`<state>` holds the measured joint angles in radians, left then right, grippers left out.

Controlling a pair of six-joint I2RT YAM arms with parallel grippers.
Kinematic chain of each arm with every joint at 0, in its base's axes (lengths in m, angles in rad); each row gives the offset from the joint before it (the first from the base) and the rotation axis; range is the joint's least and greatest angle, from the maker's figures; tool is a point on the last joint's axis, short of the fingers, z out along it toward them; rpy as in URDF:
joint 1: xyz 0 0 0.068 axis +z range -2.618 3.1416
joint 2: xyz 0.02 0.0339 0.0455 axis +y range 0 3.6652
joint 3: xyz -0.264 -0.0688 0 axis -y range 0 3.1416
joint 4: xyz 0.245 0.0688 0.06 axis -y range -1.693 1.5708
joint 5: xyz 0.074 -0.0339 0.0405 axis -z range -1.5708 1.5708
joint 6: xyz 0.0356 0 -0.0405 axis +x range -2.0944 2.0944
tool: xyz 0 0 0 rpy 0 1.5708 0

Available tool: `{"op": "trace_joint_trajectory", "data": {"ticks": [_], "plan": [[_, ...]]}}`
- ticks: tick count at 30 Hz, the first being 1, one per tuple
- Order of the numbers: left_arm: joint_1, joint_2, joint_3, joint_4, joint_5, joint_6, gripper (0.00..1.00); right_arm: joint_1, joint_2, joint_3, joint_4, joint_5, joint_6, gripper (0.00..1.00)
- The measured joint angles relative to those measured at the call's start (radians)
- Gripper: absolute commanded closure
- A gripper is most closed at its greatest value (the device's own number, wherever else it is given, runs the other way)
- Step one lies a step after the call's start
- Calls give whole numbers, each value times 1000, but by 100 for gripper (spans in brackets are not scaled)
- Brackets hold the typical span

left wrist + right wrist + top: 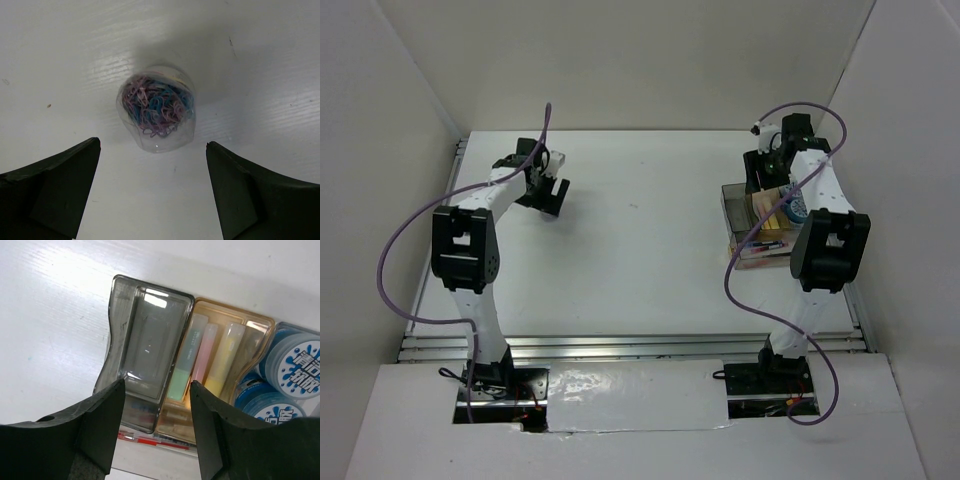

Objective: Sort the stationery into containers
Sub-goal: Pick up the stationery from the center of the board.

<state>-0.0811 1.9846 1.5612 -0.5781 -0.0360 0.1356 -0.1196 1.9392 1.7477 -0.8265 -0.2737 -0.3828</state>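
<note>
Stationery (202, 355) mostly sits in the box (116, 330) on the right of the surface (60, 60). Green, pink and yellow highlighters (222, 357) lie side by side in its brownish compartment, with blue round tubs (299, 365) just right of them. The right tool (157, 390) hovers over it, partly open and holding nothing. Over on the left, the left tool (152, 146) is wide open above a clear tub of paper clips (156, 107).

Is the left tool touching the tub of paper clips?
Apart. In the left wrist view the left tool is open, with bare table between it and the tub of paper clips.
</note>
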Motion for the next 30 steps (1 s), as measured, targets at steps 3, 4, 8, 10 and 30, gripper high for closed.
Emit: {"op": "trace_joint_trajectory", "data": {"ticks": [3,4,8,10,30], "plan": [[8,36,38,0,7,0,3,-1,-6,-6,-14,-9,0,39],[9,44,50,-3,10,0,5,-1,-6,-6,-20,-12,0,39],[13,73,103,-6,27,0,9,-1,-9,-6,-35,-24,0,39],[13,86,120,-6,42,0,12,-1,-11,-6,-37,-30,0,39],[13,151,169,-51,99,-8,67,11,-130,25,-77,-86,-5,37]]}}
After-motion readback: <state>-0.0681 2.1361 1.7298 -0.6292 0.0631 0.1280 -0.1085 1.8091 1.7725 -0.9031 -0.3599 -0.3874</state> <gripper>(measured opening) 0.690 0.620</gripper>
